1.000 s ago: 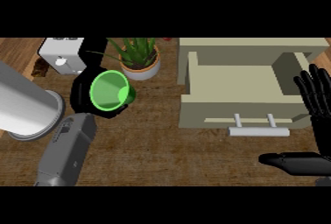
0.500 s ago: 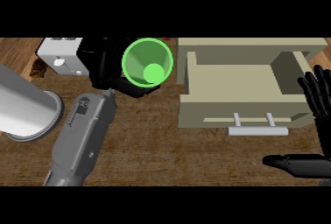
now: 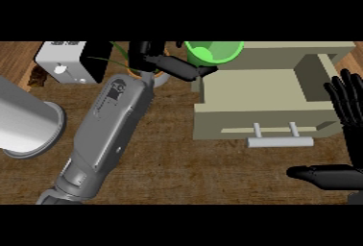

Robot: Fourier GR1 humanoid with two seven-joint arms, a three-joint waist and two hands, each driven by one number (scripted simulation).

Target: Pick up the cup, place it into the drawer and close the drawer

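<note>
Head view: the left hand (image 3: 169, 66) curls round the green cup (image 3: 214, 52) and holds it at the scene's top edge, over the far left corner of the open drawer (image 3: 262, 126). The drawer's floor shows wide beside the cup, and its handle (image 3: 280, 141) faces the robot. The right hand (image 3: 346, 103) rests at the right edge, fingers straight and spread. The wooden counter (image 3: 184, 168) runs between the left forearm and the drawer front. A grey cylinder (image 3: 25, 122) stands at the left edge.
</note>
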